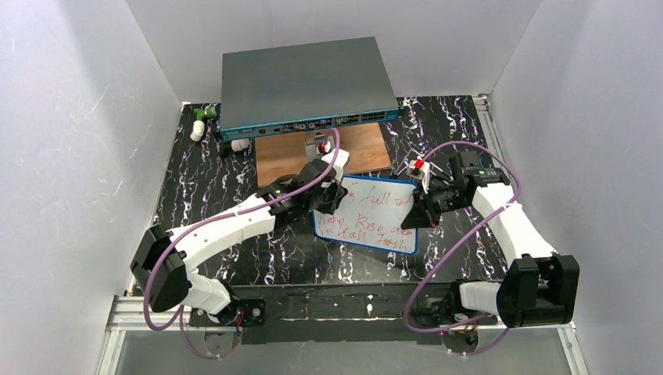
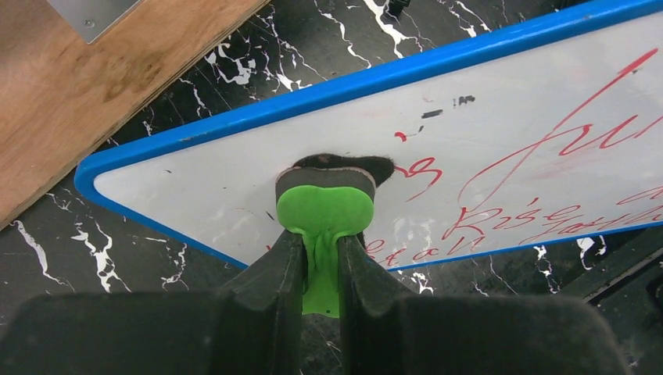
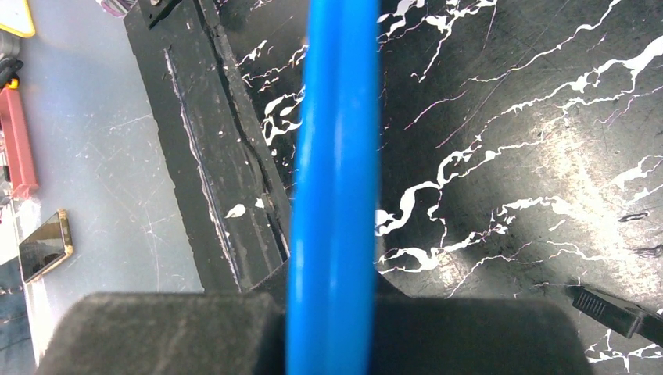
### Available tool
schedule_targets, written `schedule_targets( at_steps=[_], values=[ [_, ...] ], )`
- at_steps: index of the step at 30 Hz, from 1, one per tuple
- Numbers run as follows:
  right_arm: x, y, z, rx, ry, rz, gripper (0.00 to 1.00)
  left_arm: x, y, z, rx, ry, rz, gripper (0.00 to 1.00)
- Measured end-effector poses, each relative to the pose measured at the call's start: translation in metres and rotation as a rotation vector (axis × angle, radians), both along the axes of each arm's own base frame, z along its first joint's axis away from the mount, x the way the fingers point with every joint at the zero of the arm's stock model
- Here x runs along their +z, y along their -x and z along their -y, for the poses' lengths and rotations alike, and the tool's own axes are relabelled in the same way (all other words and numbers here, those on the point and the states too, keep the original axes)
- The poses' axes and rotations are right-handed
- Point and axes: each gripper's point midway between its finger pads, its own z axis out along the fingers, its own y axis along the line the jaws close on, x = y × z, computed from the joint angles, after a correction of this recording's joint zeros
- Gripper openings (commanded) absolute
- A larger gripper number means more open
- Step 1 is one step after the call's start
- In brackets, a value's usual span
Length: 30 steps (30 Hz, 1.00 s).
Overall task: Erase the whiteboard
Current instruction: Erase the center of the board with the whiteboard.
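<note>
So the small flat whiteboard [image 1: 367,217] with the thin blue frame and rounded corners is held up above the middle of the black marble-patterned tabletop [image 1: 203,187]. It's just in front of the brown wooden board [image 1: 285,156], and its far edge is near that board's front edge. Behind the wood there's the big grey-teal network switch box [image 1: 305,78] against the back wall.

The board's got red handwriting over most of it, roughly 3 lines. The stretch near its left end looks mostly clean, with just a few faint smudges and specks.

The left claw [image 1: 327,194] is clenched on a bright green plastic eraser [image 2: 324,209]. The eraser's dark felt pad is pressed flat on the board's face, right at the left end of the writing and touching the first red squiggle.

The right claw [image 1: 422,209] is clamped on the whiteboard's right edge. From its wrist cam you see the blue frame edge-on, running straight up out of the pinched fingers. That side is lifted off the table.

2 arms, both busy on the same board.
</note>
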Motion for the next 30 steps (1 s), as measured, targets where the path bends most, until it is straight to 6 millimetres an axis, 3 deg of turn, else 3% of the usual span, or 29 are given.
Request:
schedule_targets(
  at_steps=[10,15,23,30],
  values=[
    [-0.001,0.005,0.001,0.002,0.005,-0.021,0.01,-0.008,0.030,0.034,-0.113,-0.068,0.038,0.00],
    [-0.001,0.005,0.001,0.003,0.006,-0.021,0.01,0.000,0.024,0.031,-0.088,-0.088,0.066,0.00],
    [0.000,0.005,0.001,0.000,0.003,-0.026,0.01,0.039,-0.005,0.031,-0.038,-0.061,0.146,0.00],
    [0.000,0.009,0.001,-0.013,0.005,-0.059,0.01,0.028,-0.003,0.032,-0.067,-0.055,0.139,0.00]
  ],
)
